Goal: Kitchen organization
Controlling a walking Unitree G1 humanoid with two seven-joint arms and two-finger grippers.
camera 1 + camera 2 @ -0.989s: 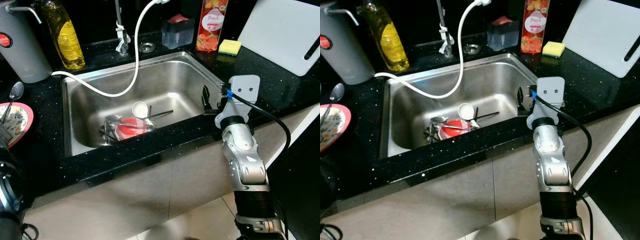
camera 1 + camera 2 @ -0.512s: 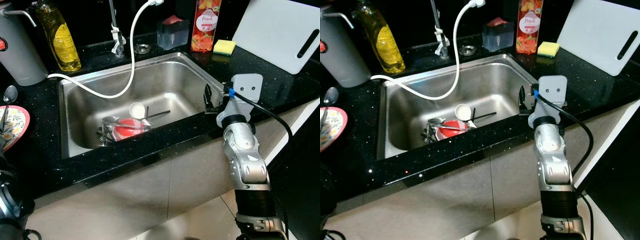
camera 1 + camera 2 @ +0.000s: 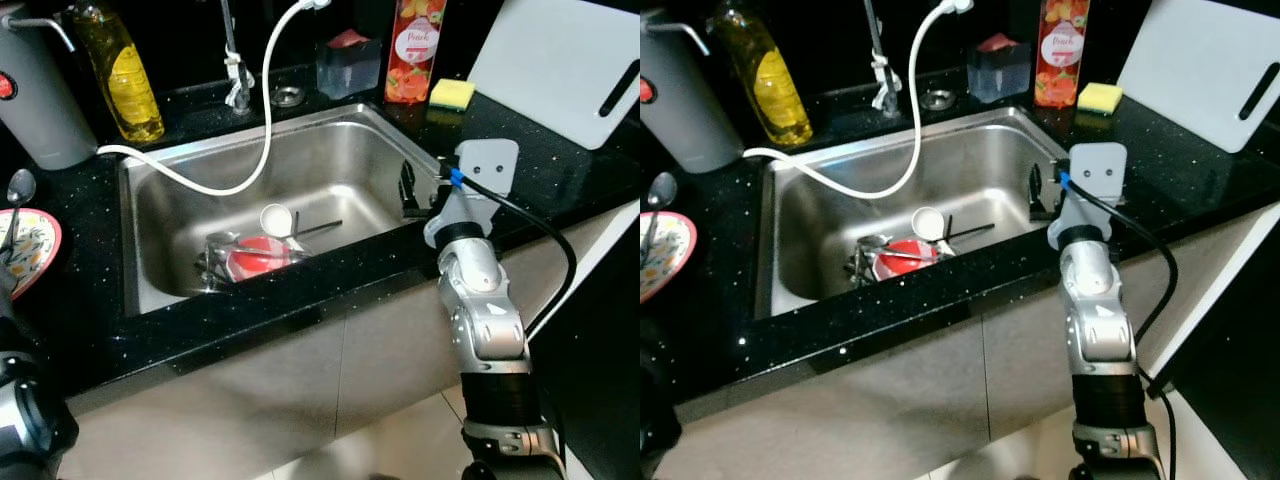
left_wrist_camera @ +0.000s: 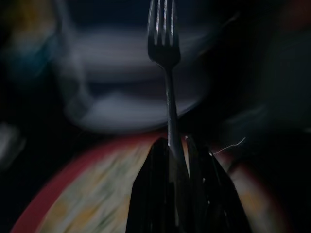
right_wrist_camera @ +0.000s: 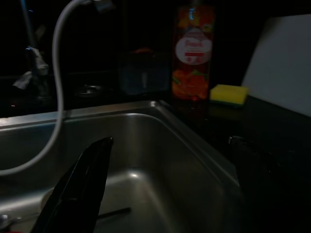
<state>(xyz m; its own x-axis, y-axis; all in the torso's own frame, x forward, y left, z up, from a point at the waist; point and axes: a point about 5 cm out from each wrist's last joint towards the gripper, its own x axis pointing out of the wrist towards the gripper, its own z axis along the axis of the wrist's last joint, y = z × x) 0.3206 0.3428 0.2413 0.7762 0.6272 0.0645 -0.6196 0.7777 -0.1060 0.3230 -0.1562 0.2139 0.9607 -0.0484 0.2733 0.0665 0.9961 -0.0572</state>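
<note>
The sink [image 3: 180, 215] is the landmark. At its right rim the right gripper [image 5: 170, 189] hangs with its fingers spread wide and nothing between them, pointed across the basin. Low in the sink lie a red bowl [image 3: 259, 257], a small white cup [image 3: 277, 217] and some dark cutlery. Off the sink's left side the left gripper [image 4: 177, 160] is clenched on a fork [image 4: 166, 63], held above a patterned plate [image 3: 25, 250] that also carries a spoon [image 3: 18, 195].

The white hose [image 3: 255, 140] loops down into the sink, so a reach for the dishes could snag it. The fork, pinched near its handle end, could swing or slip.

The left wrist view is dark and blurred; whatever pale thing lies beyond the fork cannot be identified. The tangle of cutlery by the bowl is too small to sort out.
</note>
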